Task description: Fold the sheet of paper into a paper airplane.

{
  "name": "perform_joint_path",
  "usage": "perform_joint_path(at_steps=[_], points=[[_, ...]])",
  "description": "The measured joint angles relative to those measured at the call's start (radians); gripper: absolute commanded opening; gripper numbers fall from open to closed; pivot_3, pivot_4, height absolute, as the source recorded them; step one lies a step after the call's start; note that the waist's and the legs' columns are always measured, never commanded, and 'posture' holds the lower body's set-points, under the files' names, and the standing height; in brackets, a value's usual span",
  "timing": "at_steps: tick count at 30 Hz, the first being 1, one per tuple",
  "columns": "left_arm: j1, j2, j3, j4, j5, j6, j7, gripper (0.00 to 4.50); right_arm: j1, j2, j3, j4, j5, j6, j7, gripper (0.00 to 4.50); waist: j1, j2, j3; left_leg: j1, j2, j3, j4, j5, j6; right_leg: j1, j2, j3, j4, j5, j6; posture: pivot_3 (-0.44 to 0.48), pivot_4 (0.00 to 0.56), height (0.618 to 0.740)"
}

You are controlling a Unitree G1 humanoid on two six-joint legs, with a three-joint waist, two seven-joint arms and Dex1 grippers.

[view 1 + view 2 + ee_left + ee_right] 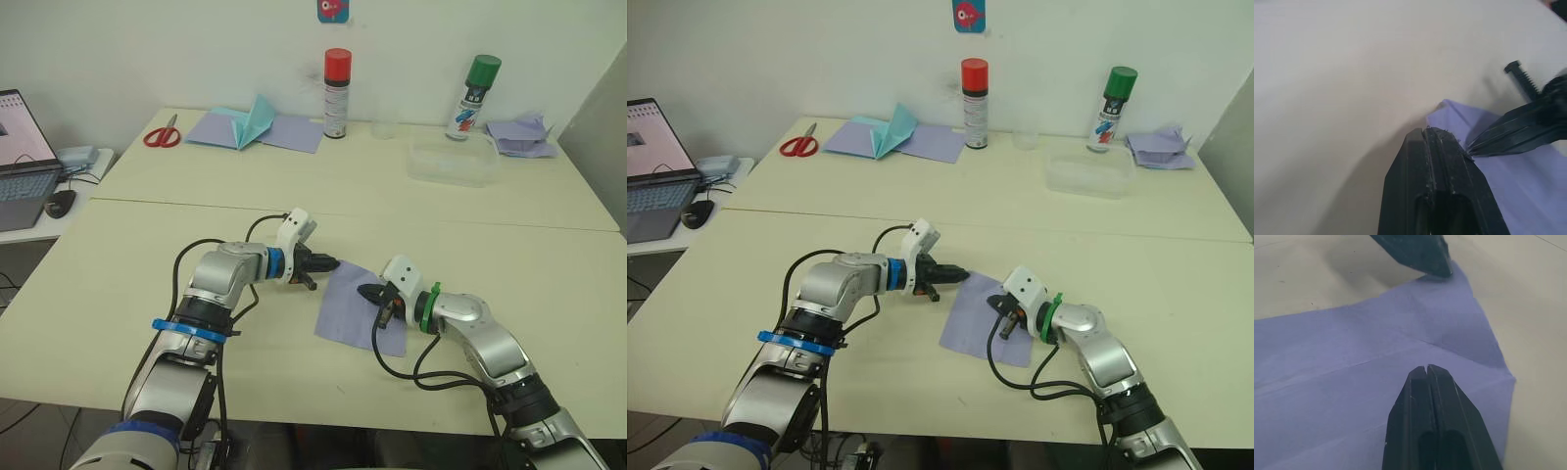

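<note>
The sheet of paper [348,315] is lavender and lies on the near table with lengthwise creases [1352,364]. My left gripper [334,262] is shut, and its tip holds up the sheet's far corner [1445,105]. My right gripper [368,292] is also shut, with its tip over the middle of the sheet and nothing held between its fingers [1420,396]. The two tips are close together, a few centimetres apart. The paper airplane is out of view.
On the far table are red scissors [162,134], a teal tent-shaped paper [253,119] on flat lavender sheets, a red-capped can [337,93], a green-capped can [474,96], a clear container [453,163] and crumpled lavender scraps [521,135]. A laptop [22,166] stands at the left.
</note>
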Motion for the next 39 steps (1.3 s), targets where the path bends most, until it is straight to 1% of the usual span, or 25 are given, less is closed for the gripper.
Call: perform_joint_path(at_steps=[5,10,15,25,33,39], points=[[0.000,-0.002,-0.011,-0.051,-0.007,0.026,-0.019,0.03,-0.001,0.000,0.001,0.001,0.000,0.000,0.000,0.00,0.000,0.000,0.000,0.000,0.000,0.000,0.000,0.000,0.000,0.000,0.000,0.000,0.000,0.000,0.000,0.000,0.150,0.740],[0.003,0.001,-0.067,-0.072,0.010,0.016,-0.023,0.03,-0.002,-0.001,0.000,0.004,0.000,-0.001,0.001,0.00,0.000,0.000,0.000,0.000,0.000,0.000,0.000,0.000,0.000,0.000,0.000,0.000,0.000,0.000,0.000,0.000,0.150,0.740],[0.017,0.017,-0.123,-0.087,0.030,-0.006,-0.059,0.03,-0.001,-0.001,-0.004,0.004,0.002,0.000,0.001,0.00,0.000,0.000,0.000,0.000,0.000,0.000,0.000,0.000,0.000,0.000,0.000,0.000,0.000,0.000,0.000,0.000,0.150,0.740],[0.017,0.019,-0.141,-0.077,0.042,-0.033,-0.085,0.03,0.006,-0.011,-0.015,-0.014,0.005,0.015,0.001,0.00,0.003,0.000,0.000,0.000,0.000,0.000,0.000,0.000,0.000,0.000,0.000,0.000,0.000,0.000,0.000,0.000,0.150,0.740],[0.027,0.016,-0.152,-0.052,0.047,-0.043,-0.102,0.03,0.023,-0.038,-0.036,-0.069,0.027,0.093,0.001,0.00,0.004,0.000,0.000,0.000,0.000,0.000,0.000,0.000,0.000,0.000,-0.001,0.000,0.000,0.000,0.000,0.000,0.150,0.740],[0.029,0.015,-0.176,-0.052,0.052,-0.046,-0.123,0.03,0.030,-0.048,-0.056,-0.076,0.044,0.114,-0.002,0.00,0.006,0.000,0.000,-0.001,-0.001,-0.001,0.000,0.000,0.000,0.001,-0.001,0.000,0.000,0.000,0.000,0.000,0.150,0.740]])
